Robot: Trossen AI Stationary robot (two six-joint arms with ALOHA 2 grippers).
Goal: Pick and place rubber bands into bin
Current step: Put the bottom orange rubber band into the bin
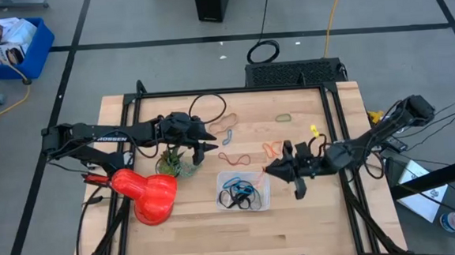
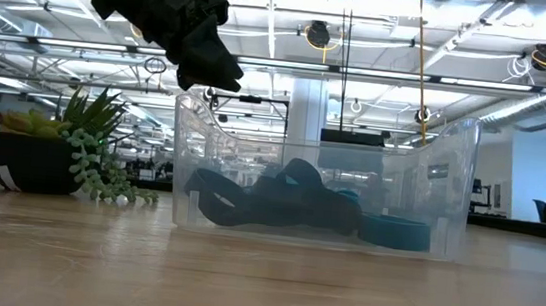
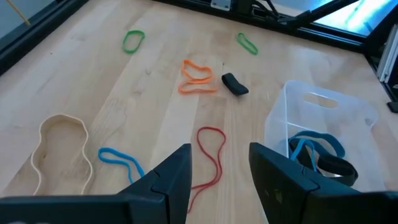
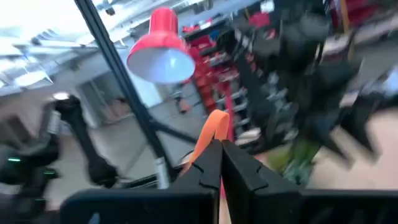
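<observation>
Loose rubber bands lie flat on the wooden table: red [image 3: 211,149], blue [image 3: 121,163], tan [image 3: 59,146], orange [image 3: 196,78], green [image 3: 132,40] and a small black one [image 1: 206,107]. The clear bin [image 1: 243,190] stands on the table near its front and holds blue and black bands [image 2: 289,200]. My right gripper [image 1: 268,170] hangs in the air just right of the bin, shut on an orange rubber band [image 4: 214,127]. My left gripper [image 3: 221,171] hovers open above the red band, left of the bin, touching nothing. My right gripper pinches the orange rubber band between its two fingertips [image 4: 211,163]. A short strip of the band [image 4: 216,124] sticks out past the tips. The fingers point roughly level, tipped a little upward, and the band is lifted clear of the table. How much hangs behind the fingers is hidden.
A potted plant [image 1: 170,163] and a red lamp [image 1: 152,195] stand at the table's left, close under the left arm. A small black piece [image 3: 235,84] lies beside the orange bands. Bare wood lies in front of the bin.
</observation>
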